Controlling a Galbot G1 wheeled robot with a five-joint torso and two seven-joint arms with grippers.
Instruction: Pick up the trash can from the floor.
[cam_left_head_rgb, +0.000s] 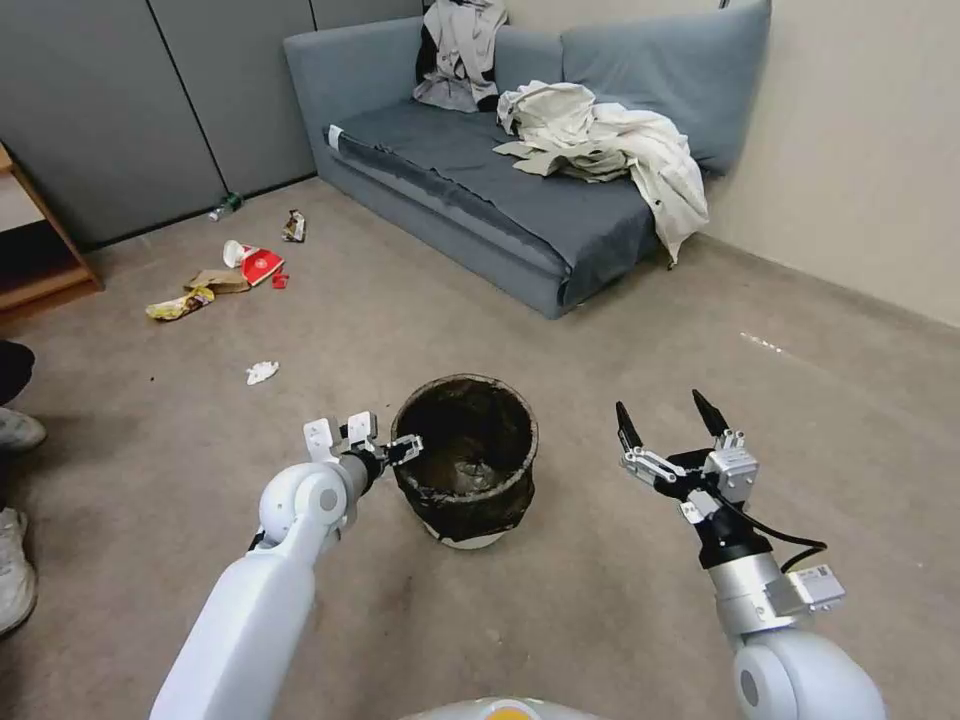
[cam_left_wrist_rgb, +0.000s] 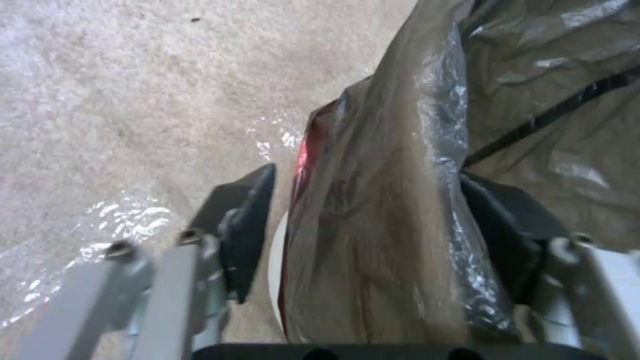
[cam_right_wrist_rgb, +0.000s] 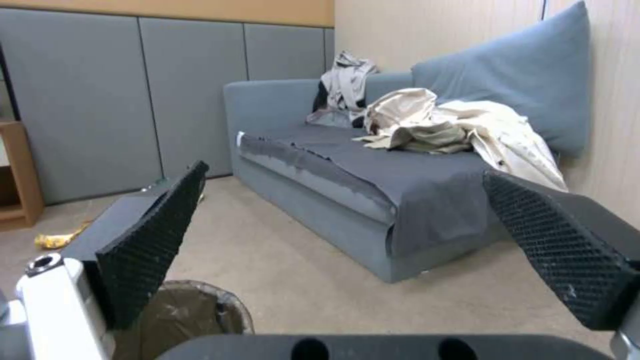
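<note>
The trash can (cam_left_head_rgb: 465, 460) stands upright on the floor (cam_left_head_rgb: 600, 620), a round bin with a white base and a crinkled dark bag folded over its rim. My left gripper (cam_left_head_rgb: 400, 448) is at the can's left rim. In the left wrist view the left gripper (cam_left_wrist_rgb: 367, 175) is open and straddles the bag-covered rim (cam_left_wrist_rgb: 393, 210). One finger (cam_left_wrist_rgb: 243, 220) is outside with a small gap to the bag, and the other is inside. My right gripper (cam_left_head_rgb: 670, 418) hangs open to the right of the can, apart from it, holding nothing. The right wrist view catches the can (cam_right_wrist_rgb: 193, 312) beside the right gripper (cam_right_wrist_rgb: 345, 170).
A blue-grey sofa (cam_left_head_rgb: 520, 190) with heaped clothes (cam_left_head_rgb: 600, 140) stands behind the can against the wall. Litter (cam_left_head_rgb: 250, 268) and a crumpled tissue (cam_left_head_rgb: 262, 372) lie on the carpet at the far left. A wooden shelf (cam_left_head_rgb: 30, 260) and a person's shoes (cam_left_head_rgb: 15, 480) are at the left edge.
</note>
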